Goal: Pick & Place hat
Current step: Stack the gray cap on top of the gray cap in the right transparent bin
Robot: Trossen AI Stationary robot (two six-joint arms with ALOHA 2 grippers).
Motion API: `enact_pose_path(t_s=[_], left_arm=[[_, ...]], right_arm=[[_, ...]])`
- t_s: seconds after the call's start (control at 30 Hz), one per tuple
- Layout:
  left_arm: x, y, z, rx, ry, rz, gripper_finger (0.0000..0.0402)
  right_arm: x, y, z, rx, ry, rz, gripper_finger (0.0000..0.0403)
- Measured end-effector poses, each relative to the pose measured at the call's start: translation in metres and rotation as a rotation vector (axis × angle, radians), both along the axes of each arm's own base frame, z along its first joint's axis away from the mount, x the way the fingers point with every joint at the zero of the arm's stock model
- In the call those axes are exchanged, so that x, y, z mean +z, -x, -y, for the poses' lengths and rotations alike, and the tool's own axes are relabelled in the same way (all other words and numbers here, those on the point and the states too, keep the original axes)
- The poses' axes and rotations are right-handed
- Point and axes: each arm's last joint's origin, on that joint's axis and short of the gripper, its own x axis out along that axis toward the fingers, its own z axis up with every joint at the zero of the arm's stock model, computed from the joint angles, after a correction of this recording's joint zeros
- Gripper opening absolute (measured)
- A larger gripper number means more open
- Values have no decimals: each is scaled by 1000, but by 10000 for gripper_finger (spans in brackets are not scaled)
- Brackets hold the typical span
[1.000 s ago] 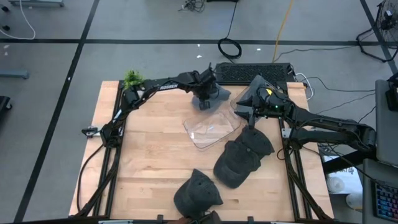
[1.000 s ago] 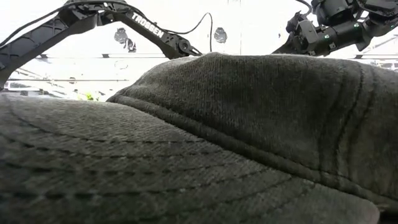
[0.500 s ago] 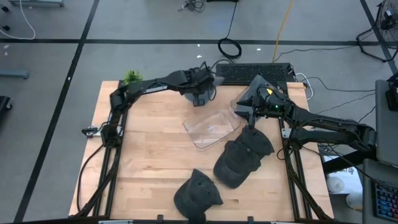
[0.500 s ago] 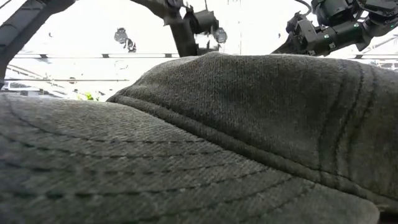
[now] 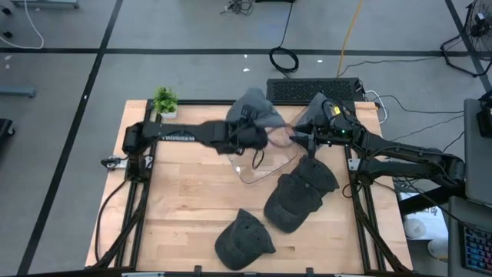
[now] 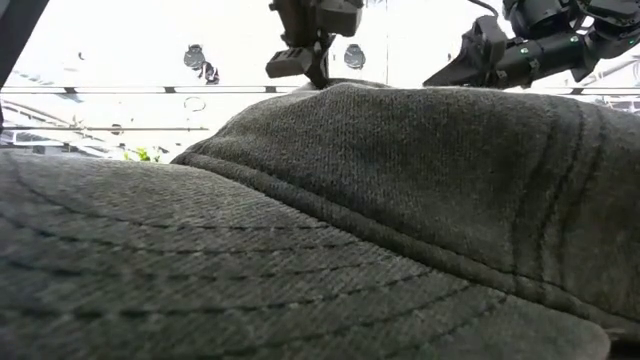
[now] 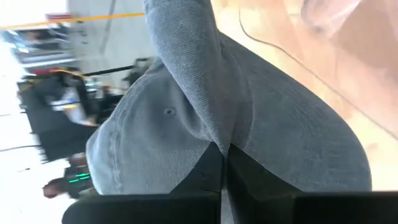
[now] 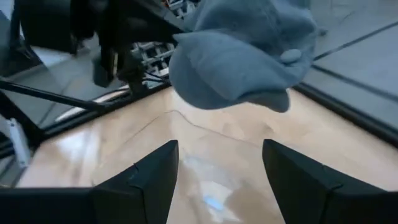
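A light grey cap (image 5: 254,106) hangs in the air over the table's far middle, held by my left gripper (image 5: 260,131), which is shut on it. It also shows in the left wrist view (image 7: 186,124) and the right wrist view (image 8: 242,50). My right gripper (image 5: 297,138) is open just to the right of the cap, above the far end of a clear plastic tray (image 5: 261,163). Its fingers (image 8: 134,180) touch nothing. Three dark caps lie on the table, two (image 5: 296,196) right of centre and one (image 5: 242,242) at the near edge. My left gripper pinches a raised fold of the cap's crown cloth (image 7: 217,134) between its two shut fingers. The cap is lifted clear of the table and spreads out beyond the fingers, its brim on the near side.
A small green plant (image 5: 164,100) stands at the far left corner. A keyboard (image 5: 315,88) lies past the far edge. In the low view the near dark cap (image 6: 320,230) fills nearly the whole picture. Bare wood lies on the table's left half.
My left arm has swung from the far edge toward the table's middle and my right gripper, and it has risen. The grey cap, which lay on the table at the far edge, is now lifted clear and carried along. My right arm has hardly moved.
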Motion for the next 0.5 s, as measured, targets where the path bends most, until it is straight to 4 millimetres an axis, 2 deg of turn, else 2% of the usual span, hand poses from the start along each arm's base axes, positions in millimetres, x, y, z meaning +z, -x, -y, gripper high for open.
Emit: enact_pose_path(t_s=[0.17, 0.37, 0.5], left_arm=[[-3, 1, 42, -56, -90, -17, 3], [0, 1, 87, -169, -107, 33, 3], [4, 1, 109, -217, -160, 60, 3]], right_arm=[[6, 3, 4, 113, -133, 88, 222], [11, 5, 17, 125, -131, 155, 222], [18, 2, 23, 263, -167, 245, 222]])
